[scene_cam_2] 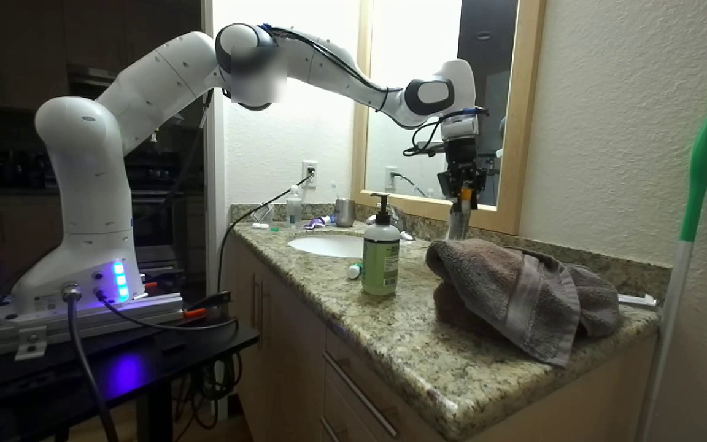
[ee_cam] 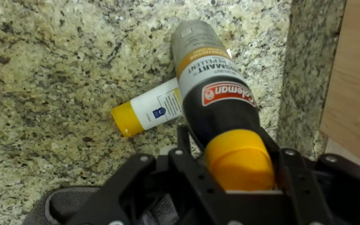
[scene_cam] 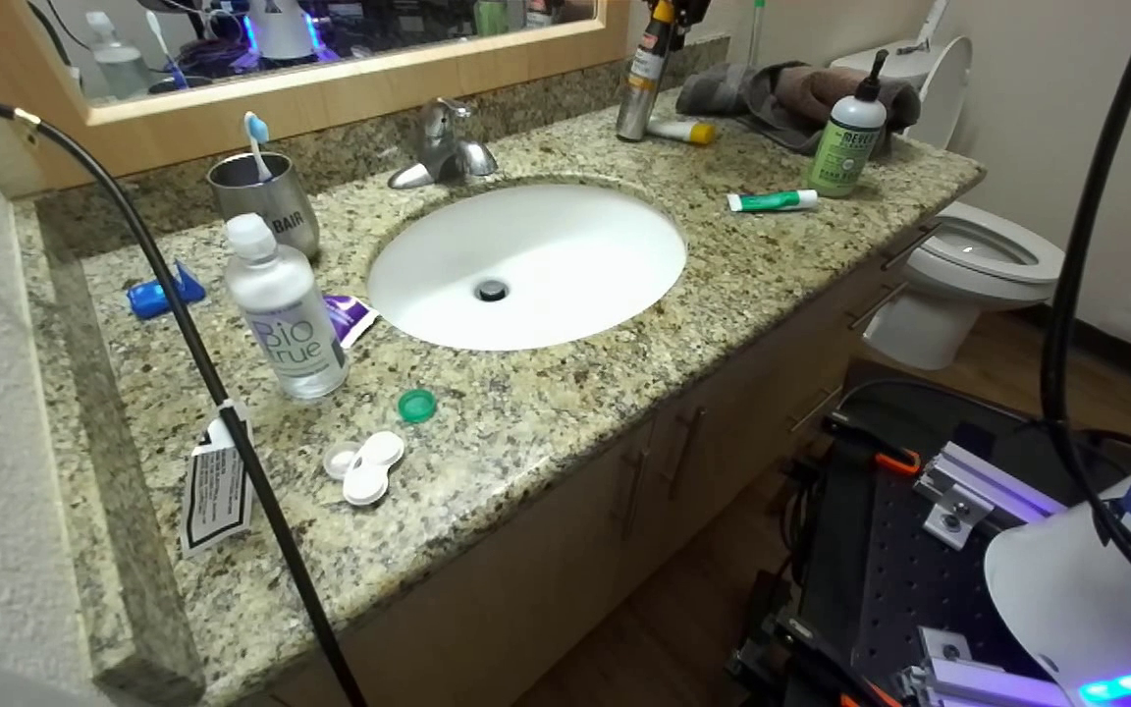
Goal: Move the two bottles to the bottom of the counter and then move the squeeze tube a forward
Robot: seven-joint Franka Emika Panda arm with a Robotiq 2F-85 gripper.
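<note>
Wrist view: the slim bottle [ee_cam: 220,93] is clasped near its top by the gripper [ee_cam: 223,133], presumably to be shifted base-down along the counter [ee_cam: 58,72].

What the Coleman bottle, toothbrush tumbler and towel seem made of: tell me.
Coleman bottle: satin, possibly metal given its silvery lower half, though plastic isn't ruled out. Toothbrush tumbler: likely brushed metal; soft gray sheen. Towel: matte, probably terry cloth; fuzzy pile.
</note>
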